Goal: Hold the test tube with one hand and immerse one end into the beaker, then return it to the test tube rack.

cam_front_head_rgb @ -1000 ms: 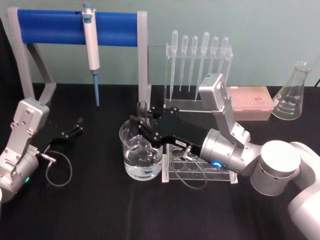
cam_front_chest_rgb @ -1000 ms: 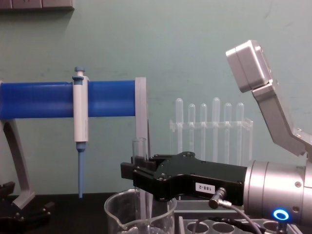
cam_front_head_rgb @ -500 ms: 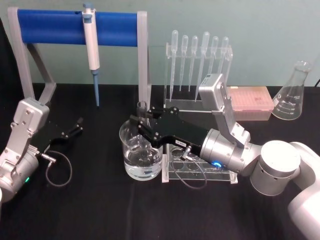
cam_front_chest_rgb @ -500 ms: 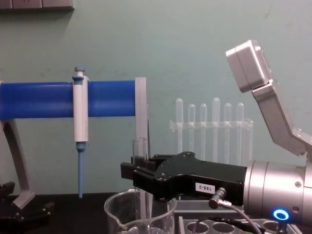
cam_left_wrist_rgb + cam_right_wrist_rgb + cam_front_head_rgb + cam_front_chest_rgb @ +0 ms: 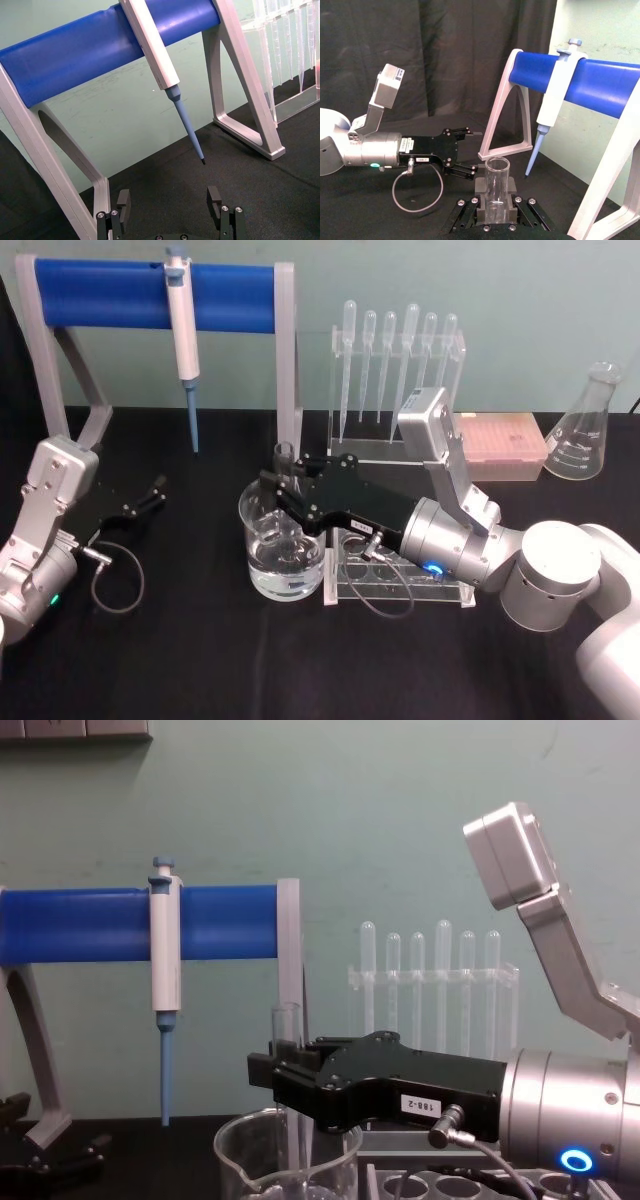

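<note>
Right gripper (image 5: 272,487) unmoved, test tube (image 5: 284,456) still in beaker (image 5: 282,562)

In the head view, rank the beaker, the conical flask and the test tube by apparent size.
1. beaker
2. conical flask, though it stands farther back, so the order with the beaker is unsure
3. test tube, held by the right gripper

"188-2", upside down, on the right end effector (image 5: 262,1084) white label (image 5: 415,1103)
</note>
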`<act>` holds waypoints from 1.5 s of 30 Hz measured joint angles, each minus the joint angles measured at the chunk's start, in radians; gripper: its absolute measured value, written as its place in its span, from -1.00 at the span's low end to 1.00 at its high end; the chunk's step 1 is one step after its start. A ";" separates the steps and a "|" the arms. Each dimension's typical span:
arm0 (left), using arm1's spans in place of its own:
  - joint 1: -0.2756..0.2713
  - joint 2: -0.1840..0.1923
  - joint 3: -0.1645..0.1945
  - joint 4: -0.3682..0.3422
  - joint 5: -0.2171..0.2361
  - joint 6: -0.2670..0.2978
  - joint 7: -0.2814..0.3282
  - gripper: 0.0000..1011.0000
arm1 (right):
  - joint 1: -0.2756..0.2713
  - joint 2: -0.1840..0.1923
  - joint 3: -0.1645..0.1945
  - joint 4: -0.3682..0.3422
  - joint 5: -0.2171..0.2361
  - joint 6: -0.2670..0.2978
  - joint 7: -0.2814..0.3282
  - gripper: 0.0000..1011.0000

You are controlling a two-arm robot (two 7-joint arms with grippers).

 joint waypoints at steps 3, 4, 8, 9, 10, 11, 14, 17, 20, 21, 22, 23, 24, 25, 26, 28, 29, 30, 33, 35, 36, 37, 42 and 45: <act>0.000 0.000 0.000 0.000 0.000 0.000 0.000 0.98 | 0.000 0.000 0.000 0.000 0.000 0.000 0.000 -0.55; 0.000 0.000 0.000 0.000 0.000 0.000 0.000 0.98 | 0.000 0.000 0.000 0.000 0.000 0.000 0.000 -0.55; 0.000 0.000 0.000 0.000 0.000 0.000 0.000 0.98 | 0.000 0.000 0.000 0.000 0.000 0.000 0.000 -0.55; 0.000 0.000 0.000 0.000 0.000 0.000 0.000 0.98 | 0.000 0.000 0.000 0.000 0.000 0.000 0.000 -0.55; 0.000 0.000 0.000 0.000 0.000 0.000 0.000 0.98 | 0.000 0.000 0.000 0.000 0.000 0.000 0.000 -0.55; 0.000 0.000 0.000 0.000 0.000 0.000 0.000 0.98 | 0.000 0.000 0.000 0.000 0.000 0.000 0.000 -0.55; 0.000 0.000 0.000 0.000 0.000 0.000 0.000 0.98 | -0.001 0.000 0.001 -0.002 -0.001 0.000 0.000 -0.55; 0.000 0.000 0.000 0.000 0.000 0.000 0.000 0.98 | -0.004 0.005 0.010 -0.038 -0.008 0.005 -0.004 -0.55; 0.000 0.000 0.000 0.000 0.000 0.000 0.000 0.98 | -0.006 0.020 0.019 -0.098 -0.019 0.025 -0.015 -0.55; 0.000 0.000 0.000 0.000 0.000 0.000 0.000 0.98 | -0.006 0.028 0.025 -0.133 -0.021 0.040 -0.021 -0.55; 0.000 0.000 0.000 0.000 0.000 0.000 0.000 0.98 | -0.006 0.028 0.025 -0.133 -0.021 0.040 -0.021 -0.55; 0.000 0.000 0.000 0.000 0.000 0.000 0.000 0.98 | -0.005 0.037 0.033 -0.170 -0.021 0.061 -0.027 -0.55; 0.000 0.000 0.000 0.000 0.000 0.000 0.000 0.98 | -0.004 0.040 0.037 -0.187 -0.020 0.072 -0.030 -0.55; 0.000 0.000 0.000 0.000 0.000 0.000 0.000 0.98 | -0.003 0.044 0.041 -0.205 -0.018 0.084 -0.033 -0.55; 0.000 0.000 0.000 0.000 0.000 0.000 0.000 0.98 | 0.001 0.052 0.050 -0.240 -0.010 0.109 -0.037 -0.55; 0.000 0.000 0.000 0.000 0.000 0.000 0.000 0.98 | 0.006 0.064 0.063 -0.284 0.007 0.142 -0.041 -0.55; 0.000 0.000 0.000 0.000 0.000 0.000 0.000 0.98 | 0.007 0.068 0.067 -0.296 0.013 0.149 -0.041 -0.55; 0.000 0.000 0.000 0.000 0.000 0.000 0.000 0.98 | 0.008 0.073 0.073 -0.310 0.020 0.159 -0.042 -0.55; 0.000 0.000 0.000 0.000 0.000 0.000 0.000 0.98 | 0.003 0.096 0.098 -0.365 0.051 0.184 -0.052 -0.55; 0.000 0.000 0.000 0.000 0.000 0.000 0.000 0.98 | -0.012 0.118 0.118 -0.404 0.070 0.200 -0.068 -0.55; 0.000 0.000 0.000 0.000 0.000 0.000 0.000 0.98 | -0.018 0.128 0.124 -0.417 0.074 0.205 -0.075 -0.55; 0.000 0.000 0.000 0.000 0.000 0.000 0.000 0.98 | -0.035 0.148 0.139 -0.444 0.081 0.214 -0.088 -0.55; 0.000 0.000 0.000 0.000 0.000 0.000 0.000 0.98 | -0.103 0.207 0.186 -0.502 0.094 0.212 -0.124 -0.55; 0.000 0.000 0.000 0.000 0.000 0.000 0.000 0.98 | -0.158 0.239 0.215 -0.525 0.100 0.196 -0.143 -0.55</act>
